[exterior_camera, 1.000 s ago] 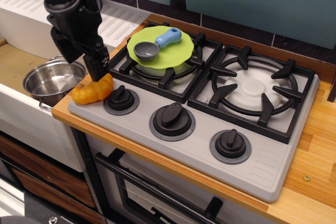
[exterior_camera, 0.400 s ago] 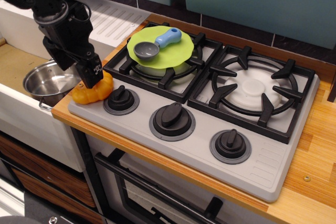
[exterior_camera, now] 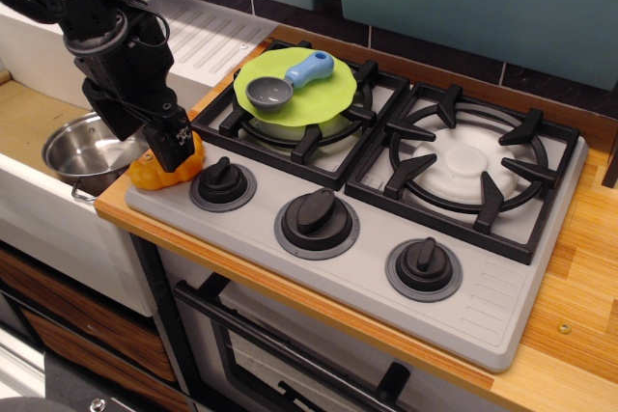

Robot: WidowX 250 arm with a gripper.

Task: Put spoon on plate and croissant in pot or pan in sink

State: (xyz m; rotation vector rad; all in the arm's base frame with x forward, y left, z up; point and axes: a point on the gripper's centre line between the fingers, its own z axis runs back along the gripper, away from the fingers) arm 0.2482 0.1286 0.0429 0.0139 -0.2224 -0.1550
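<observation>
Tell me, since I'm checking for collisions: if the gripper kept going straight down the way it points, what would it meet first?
The croissant: the gripper points down at it and looks already in contact. Beneath lies the stovetop's front-left corner. Depth is hard to judge.

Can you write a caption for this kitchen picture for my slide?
Robot gripper on the croissant at the stove's corner, spoon already on the plate, pot waiting in the sink.

The small round pot [exterior_camera: 95,151] is polished, mirror-bright steel. The curved orange-yellow croissant [exterior_camera: 164,170] is smooth, slightly glossy plastic, as are the round lime-green plate [exterior_camera: 333,84] and the light-blue-handled, grey-bowled spoon [exterior_camera: 290,80]. The black burner grates [exterior_camera: 463,166] and black knobs [exterior_camera: 317,209] look matt. The grey stove top [exterior_camera: 483,306] is matt and smooth. The counter [exterior_camera: 579,335] is wood with visible grain.
</observation>
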